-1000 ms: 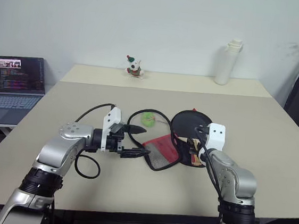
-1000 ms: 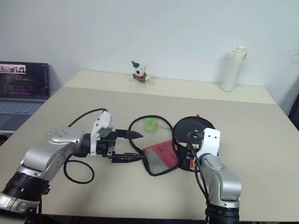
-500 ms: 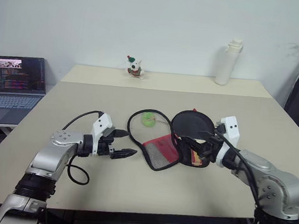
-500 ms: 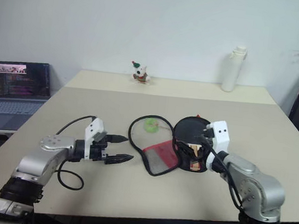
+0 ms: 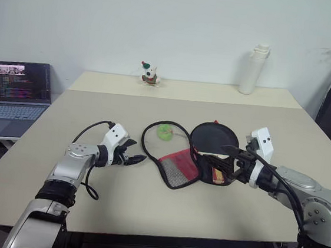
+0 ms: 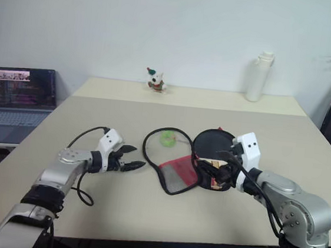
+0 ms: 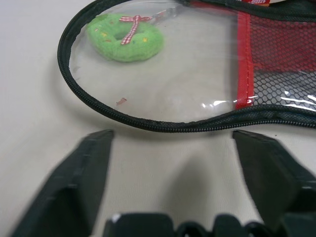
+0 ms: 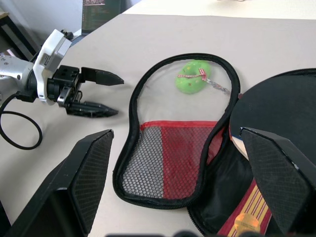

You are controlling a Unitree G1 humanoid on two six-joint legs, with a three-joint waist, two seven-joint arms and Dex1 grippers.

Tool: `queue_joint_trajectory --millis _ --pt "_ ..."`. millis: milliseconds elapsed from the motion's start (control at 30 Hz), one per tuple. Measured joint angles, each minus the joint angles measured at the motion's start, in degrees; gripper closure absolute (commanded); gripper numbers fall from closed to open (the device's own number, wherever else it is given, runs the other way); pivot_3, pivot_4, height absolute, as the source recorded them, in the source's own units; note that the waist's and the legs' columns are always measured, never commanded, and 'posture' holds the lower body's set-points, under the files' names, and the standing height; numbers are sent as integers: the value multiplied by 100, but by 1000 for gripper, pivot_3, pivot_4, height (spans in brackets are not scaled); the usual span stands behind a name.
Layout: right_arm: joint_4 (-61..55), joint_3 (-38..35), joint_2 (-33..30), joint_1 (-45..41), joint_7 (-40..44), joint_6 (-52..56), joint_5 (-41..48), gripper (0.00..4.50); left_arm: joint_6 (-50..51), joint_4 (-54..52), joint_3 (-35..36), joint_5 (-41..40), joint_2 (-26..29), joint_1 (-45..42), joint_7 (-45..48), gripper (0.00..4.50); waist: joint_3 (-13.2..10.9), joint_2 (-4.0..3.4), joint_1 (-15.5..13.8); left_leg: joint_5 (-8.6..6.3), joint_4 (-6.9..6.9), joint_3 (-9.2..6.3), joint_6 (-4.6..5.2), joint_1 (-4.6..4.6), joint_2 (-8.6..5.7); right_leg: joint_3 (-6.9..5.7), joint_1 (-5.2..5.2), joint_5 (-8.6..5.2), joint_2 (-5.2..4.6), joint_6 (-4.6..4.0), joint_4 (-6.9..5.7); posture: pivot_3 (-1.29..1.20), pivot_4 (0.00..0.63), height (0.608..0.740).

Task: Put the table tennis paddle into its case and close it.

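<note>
The paddle [image 5: 212, 142] lies in the open case [image 5: 194, 157] mid-surface, its handle toward the near edge. The flipped-open lid [image 5: 168, 154] stretches toward the left pincer [image 5: 135, 156], which is nearer it, fingers spread, empty. The right pincer [image 5: 228, 160] hovers over the handle, released.

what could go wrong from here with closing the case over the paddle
1. The open flap of the case lies flat beside the paddle. The left gripper, open near its zipper rim, could push the flap across the table instead of catching it.
2. The green tag lies under the flap's clear window and could get trapped in the zipper.
3. The open right gripper hovers over the paddle and could knock it out of its half.
</note>
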State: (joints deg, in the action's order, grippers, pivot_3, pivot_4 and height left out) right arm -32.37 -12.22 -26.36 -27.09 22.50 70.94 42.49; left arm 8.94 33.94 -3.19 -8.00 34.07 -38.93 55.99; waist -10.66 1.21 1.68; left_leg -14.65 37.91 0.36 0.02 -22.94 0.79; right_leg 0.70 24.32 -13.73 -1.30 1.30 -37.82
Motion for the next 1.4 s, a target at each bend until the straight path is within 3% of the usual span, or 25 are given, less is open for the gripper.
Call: queue_joint_trajectory --millis 267,900,1200,1400 --pt "-96 -64 -263 84 132 1 424 0 59 591 -167 193 -107 -247 214 4428 0 1 -4 0 2 -2 0 0 -1 -3 -1 -2 0 3 -2 0 150 740" --pt "-192 -93 -513 226 66 -109 905 0 -323 2372 -77 421 -1217 -1382 -136 4473 3 9 -157 0 10 -11 0 -4 -12 -18 -15 2 -8 11 7 0 150 740" --pt "-70 -563 -1410 666 372 -185 1041 0 -206 2350 22 231 -2046 -2348 104 4473 -4 22 -160 0 8 -8 0 -9 -16 -25 -15 3 -8 17 17 0 150 740" --pt "129 -746 -1770 1057 452 -283 950 0 -384 2880 15 277 -2662 -3037 23 4473 -7 26 -127 -1 6 0 1 -4 -21 -22 -15 2 3 18 19 0 150 740"
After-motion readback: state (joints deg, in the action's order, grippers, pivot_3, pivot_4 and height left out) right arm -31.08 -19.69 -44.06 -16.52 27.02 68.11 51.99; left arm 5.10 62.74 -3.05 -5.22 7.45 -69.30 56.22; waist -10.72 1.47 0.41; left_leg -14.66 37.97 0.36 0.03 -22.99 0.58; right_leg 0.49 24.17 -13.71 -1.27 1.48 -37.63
